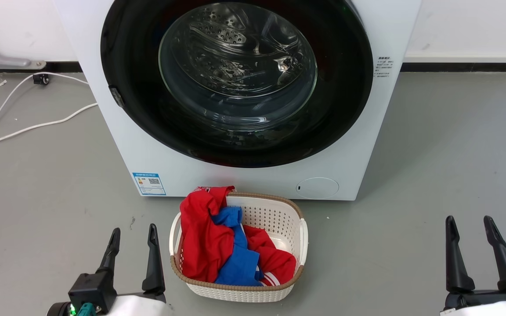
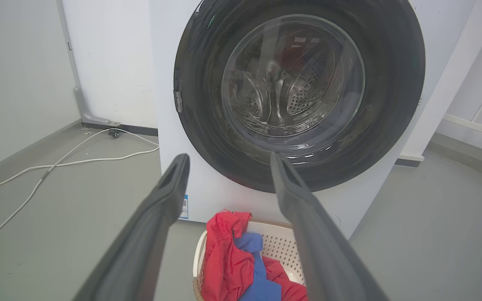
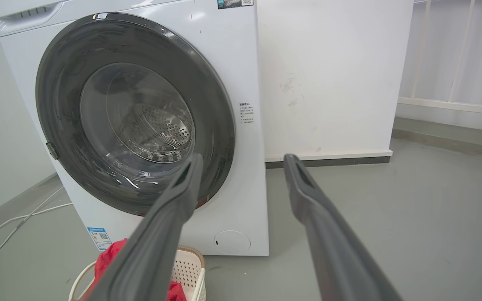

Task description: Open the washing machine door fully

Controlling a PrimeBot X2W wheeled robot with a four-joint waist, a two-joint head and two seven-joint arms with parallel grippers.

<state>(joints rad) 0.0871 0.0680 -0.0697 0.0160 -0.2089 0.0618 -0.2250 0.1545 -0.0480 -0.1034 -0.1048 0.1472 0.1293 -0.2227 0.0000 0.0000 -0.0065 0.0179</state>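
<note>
The washing machine door is a big glossy black disc with a clear glass bowl centre, lying flush against the white machine front. A small grey latch tab sits on its left rim. The door also shows in the left wrist view and the right wrist view. My left gripper hangs open at the lower left, well short of the machine. My right gripper is open at the lower right, equally far back. Nothing is between either pair of fingers.
A white laundry basket with red and blue clothes stands on the grey floor right before the machine. White cables trail across the floor at the left. White walls stand behind and to the right.
</note>
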